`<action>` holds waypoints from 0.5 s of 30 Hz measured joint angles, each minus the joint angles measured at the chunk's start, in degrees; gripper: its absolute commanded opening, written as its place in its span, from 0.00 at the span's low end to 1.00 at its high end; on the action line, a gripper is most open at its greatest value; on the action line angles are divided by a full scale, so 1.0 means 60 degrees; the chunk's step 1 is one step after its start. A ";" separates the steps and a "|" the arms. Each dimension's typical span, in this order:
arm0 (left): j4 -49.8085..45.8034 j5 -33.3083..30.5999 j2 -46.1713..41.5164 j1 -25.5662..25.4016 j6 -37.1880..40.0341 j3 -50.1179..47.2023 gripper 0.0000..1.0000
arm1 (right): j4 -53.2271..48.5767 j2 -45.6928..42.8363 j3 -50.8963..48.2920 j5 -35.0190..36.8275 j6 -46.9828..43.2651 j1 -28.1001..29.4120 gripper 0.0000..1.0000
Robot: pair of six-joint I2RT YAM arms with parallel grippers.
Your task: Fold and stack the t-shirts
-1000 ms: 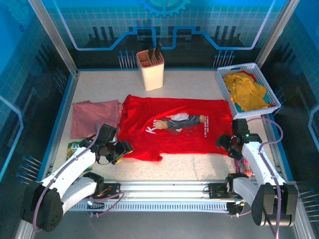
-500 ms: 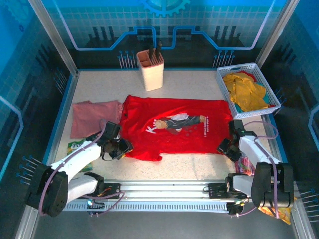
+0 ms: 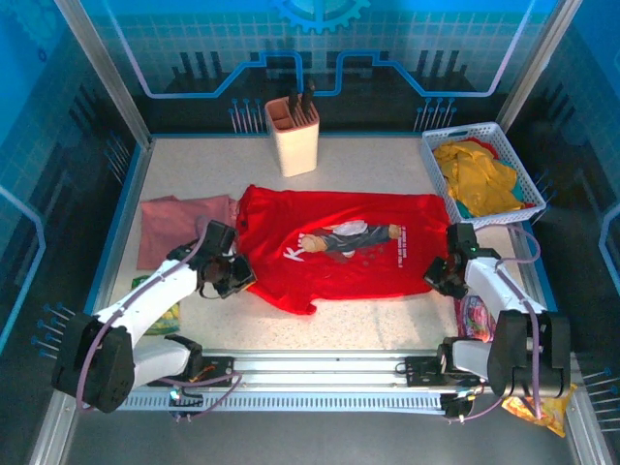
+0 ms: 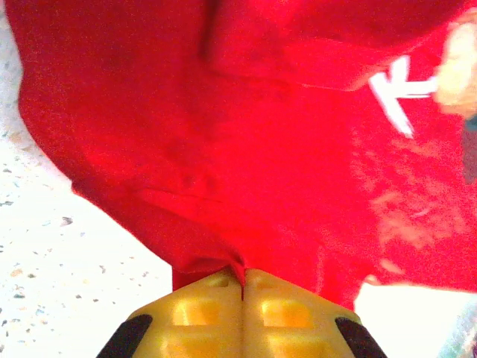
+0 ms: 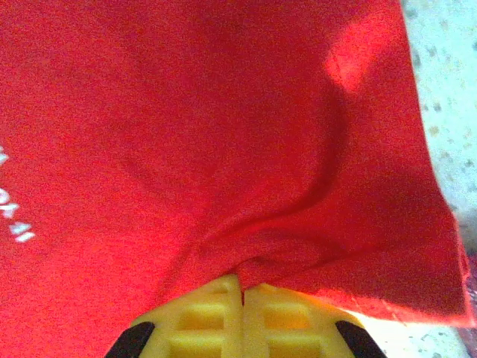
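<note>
A bright red t-shirt [image 3: 339,250] with a dark-and-white chest graphic lies spread in the middle of the table. My left gripper [image 3: 238,275] is shut on the shirt's near left edge; a pinch of red cloth [image 4: 223,186] runs between its yellow fingers [image 4: 201,306]. At the shirt's near right edge my right gripper [image 3: 438,277] is shut on a fold of the red cloth [image 5: 223,149], its yellow fingers [image 5: 209,317] pressed together. A dusty pink t-shirt [image 3: 179,225] lies folded at the left. Yellow t-shirts [image 3: 477,176] are heaped in a white basket [image 3: 526,181] at the back right.
A beige holder [image 3: 293,134] with dark utensils stands at the back centre. A green packet [image 3: 155,312] lies under the left arm and a colourful packet [image 3: 475,318] beside the right arm. Glass walls enclose the table.
Both grippers have closed onto the red shirt's near corners and moved slightly away from the bases; the shirt's near edge has drawn up with them.
</note>
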 measured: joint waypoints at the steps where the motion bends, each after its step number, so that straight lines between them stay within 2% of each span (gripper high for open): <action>1: -0.0200 0.0051 0.0127 0.0000 0.0120 0.0368 0.00 | 0.0007 0.0073 0.0189 -0.0025 -0.0033 -0.0004 0.00; 6: -0.0612 0.0244 0.1395 0.0095 0.0772 0.1989 0.00 | 0.0033 0.0761 0.1166 -0.0189 -0.0211 -0.0138 0.00; 9: -0.0732 0.0470 0.2594 0.0372 0.1195 0.2863 0.04 | 0.0062 0.1388 0.1712 -0.0270 -0.0328 -0.0226 0.00; 10: -0.0729 0.0554 0.3144 0.0495 0.1330 0.3217 0.09 | 0.0117 0.1628 0.1880 -0.0280 -0.0361 -0.0244 0.00; 11: -0.0718 0.0630 0.3654 0.0601 0.1468 0.3537 0.20 | 0.0186 0.1861 0.2014 -0.0284 -0.0375 -0.0251 0.00; 12: -0.0725 0.0678 0.4080 0.0685 0.1610 0.3807 0.26 | 0.0259 0.2044 0.2095 -0.0291 -0.0393 -0.0259 0.00; 15: -0.0710 0.0812 0.5260 0.0911 0.1902 0.4623 0.39 | 0.0361 0.2546 0.2277 -0.0357 -0.0441 -0.0295 0.00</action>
